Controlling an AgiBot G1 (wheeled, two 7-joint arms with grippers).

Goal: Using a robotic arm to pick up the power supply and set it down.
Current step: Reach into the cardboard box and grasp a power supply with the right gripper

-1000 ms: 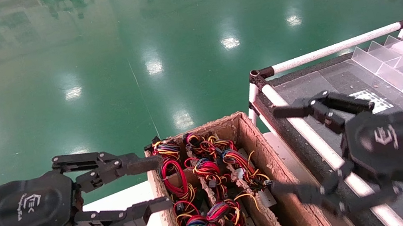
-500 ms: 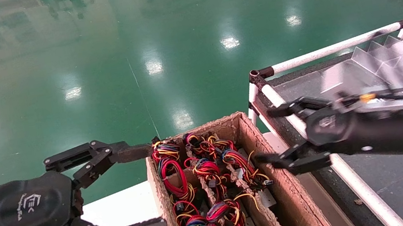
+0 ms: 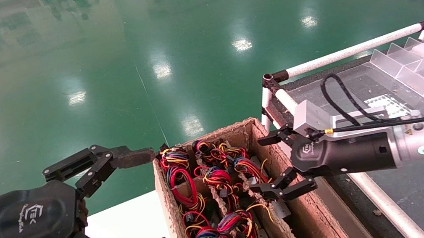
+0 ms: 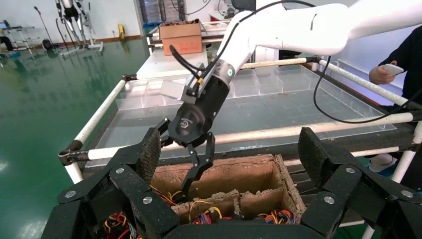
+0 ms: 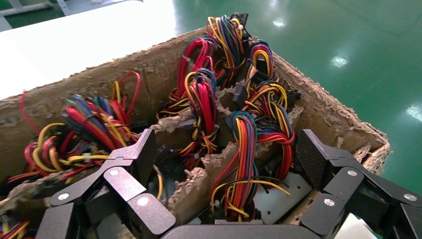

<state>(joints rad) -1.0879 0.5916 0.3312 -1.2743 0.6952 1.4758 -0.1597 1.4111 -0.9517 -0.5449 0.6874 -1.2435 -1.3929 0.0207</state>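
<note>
Both fingers of the robotic arm (image 3: 277,166) are spread wide over the cardboard box (image 3: 294,208), because the power supply (image 5: 278,196) below them needs room for gripping.

The left gripper (image 3: 140,202) waits open beside the box.

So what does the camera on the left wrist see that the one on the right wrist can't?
Only the left wrist view shows the whole right arm from outside: its white forearm, the right pincer reaching down into the cardboard box, the clear divided tray behind, and a person's hand at the edge.

Only the right wrist view looks straight into the box, showing the coloured wire bundles, the torn cardboard dividers and a grey power supply between the open fingers.

Both show the box and wires.
</note>
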